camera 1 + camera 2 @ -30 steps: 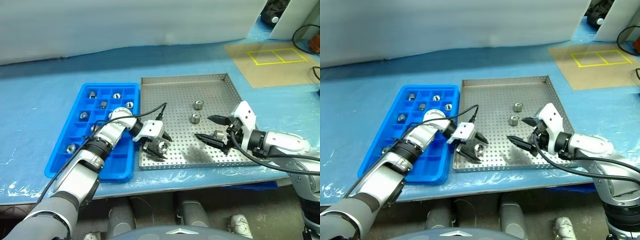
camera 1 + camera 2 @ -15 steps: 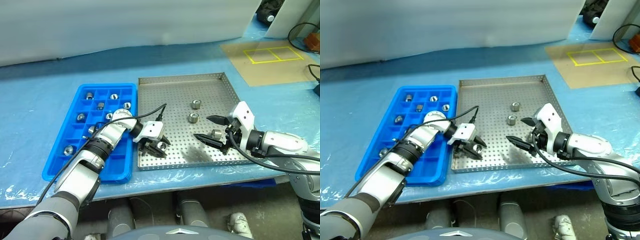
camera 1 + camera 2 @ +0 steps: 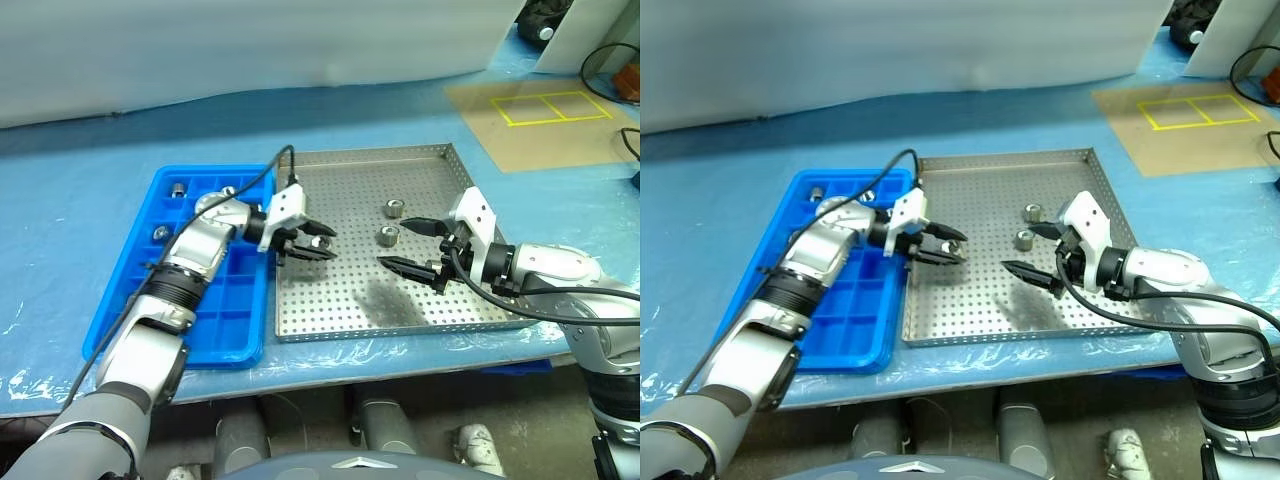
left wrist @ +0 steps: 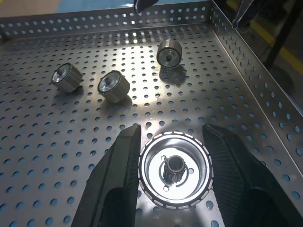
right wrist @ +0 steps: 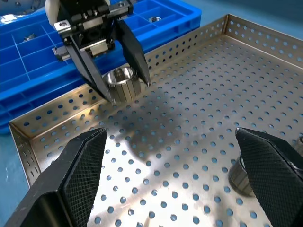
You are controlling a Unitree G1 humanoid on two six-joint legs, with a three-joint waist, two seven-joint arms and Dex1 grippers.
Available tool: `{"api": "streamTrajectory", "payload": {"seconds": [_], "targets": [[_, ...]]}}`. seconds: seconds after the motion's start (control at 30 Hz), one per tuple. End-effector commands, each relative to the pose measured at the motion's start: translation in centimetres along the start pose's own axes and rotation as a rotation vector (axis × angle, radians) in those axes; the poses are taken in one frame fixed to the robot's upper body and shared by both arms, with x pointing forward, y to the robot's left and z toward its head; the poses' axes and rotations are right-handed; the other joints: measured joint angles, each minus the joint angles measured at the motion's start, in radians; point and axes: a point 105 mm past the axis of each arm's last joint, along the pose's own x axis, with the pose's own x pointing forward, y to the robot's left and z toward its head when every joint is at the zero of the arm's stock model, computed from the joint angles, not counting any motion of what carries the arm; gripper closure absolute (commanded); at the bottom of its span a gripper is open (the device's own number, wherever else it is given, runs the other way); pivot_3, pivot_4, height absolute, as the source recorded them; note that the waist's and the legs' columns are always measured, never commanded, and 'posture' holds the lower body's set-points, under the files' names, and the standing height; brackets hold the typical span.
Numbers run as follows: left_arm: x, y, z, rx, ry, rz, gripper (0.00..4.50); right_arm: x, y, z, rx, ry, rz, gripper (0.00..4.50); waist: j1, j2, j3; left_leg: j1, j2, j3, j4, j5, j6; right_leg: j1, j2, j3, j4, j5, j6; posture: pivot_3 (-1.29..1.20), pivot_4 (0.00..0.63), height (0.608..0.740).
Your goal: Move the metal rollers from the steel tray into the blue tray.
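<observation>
Left claw [image 3: 312, 238] clamped on small shiny metal roller [image 4: 174, 170], lifted above big grey steel tray with holes [image 3: 330, 310]. Right claw [image 3: 418, 247] wide apart, empty, beside three rollers left in tray. Step: carrying. Next: swing over bright blue plastic tray with square pockets [image 3: 215, 330], drop into empty pocket.
</observation>
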Motion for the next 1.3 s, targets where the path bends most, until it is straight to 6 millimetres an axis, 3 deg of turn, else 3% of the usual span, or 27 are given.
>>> {"api": "streamTrajectory", "payload": {"seconds": [0.03,0.23,0.47,0.67,0.87,1.03,1.3], "targets": [[-1.7,0.0,1.0,0.027,-0.011,0.038,2.76,0.6,0.3,1.4,-0.061,-0.038,0.061,0.00,0.011,0.000,0.000,0.000,0.000,0.000,0.000,0.000,0.000,0.000,0.000,0.000,0.000,0.000,0.000,-0.27,0.150,0.740],[-5.9,-0.9,-0.9,-0.020,0.077,0.152,2.76,2.9,1.3,3.4,-0.134,-0.091,0.236,0.00,0.025,0.000,0.000,0.001,0.001,0.000,-0.001,0.001,-0.001,0.000,0.000,-0.001,0.002,0.000,0.000,-0.14,0.150,0.740],[-10.2,-1.0,0.1,-0.008,0.103,0.331,2.76,5.6,2.0,4.3,-0.185,-0.112,0.384,0.00,0.067,-0.001,0.001,0.001,0.001,0.000,-0.002,0.001,-0.002,-0.001,-0.001,-0.002,0.002,0.000,0.000,0.01,0.150,0.740],[-13.3,-3.4,0.6,-0.043,0.128,0.448,2.76,8.0,2.8,4.4,-0.202,-0.128,0.503,0.00,0.098,-0.002,0.002,0.000,0.001,0.000,-0.003,0.001,-0.002,-0.002,-0.001,-0.003,0.002,-0.001,-0.002,0.17,0.150,0.740],[-15.5,-8.2,-1.2,-0.154,0.209,0.490,2.76,10.3,3.5,4.7,-0.223,-0.144,0.585,0.00,0.128,-0.004,0.002,-0.002,0.002,-0.002,-0.007,0.003,-0.004,-0.004,-0.001,-0.006,0.003,-0.002,-0.003,0.26,0.150,0.740],[-16.9,-10.6,-2.6,-0.242,0.251,0.563,2.76,11.2,3.9,4.7,-0.232,-0.152,0.626,0.00,0.160,-0.006,0.004,-0.002,0.003,-0.003,-0.008,0.003,-0.005,-0.004,-0.001,-0.008,0.002,-0.002,-0.003,0.31,0.150,0.740],[-16.4,-11.5,-3.8,-0.296,0.248,0.610,2.76,11.4,3.9,4.5,-0.231,-0.150,0.638,0.00,0.190,-0.006,0.004,-0.002,0.002,-0.004,-0.010,0.003,-0.006,-0.003,-0.001,-0.009,0.002,-0.002,-0.003,0.32,0.150,0.740]]}}
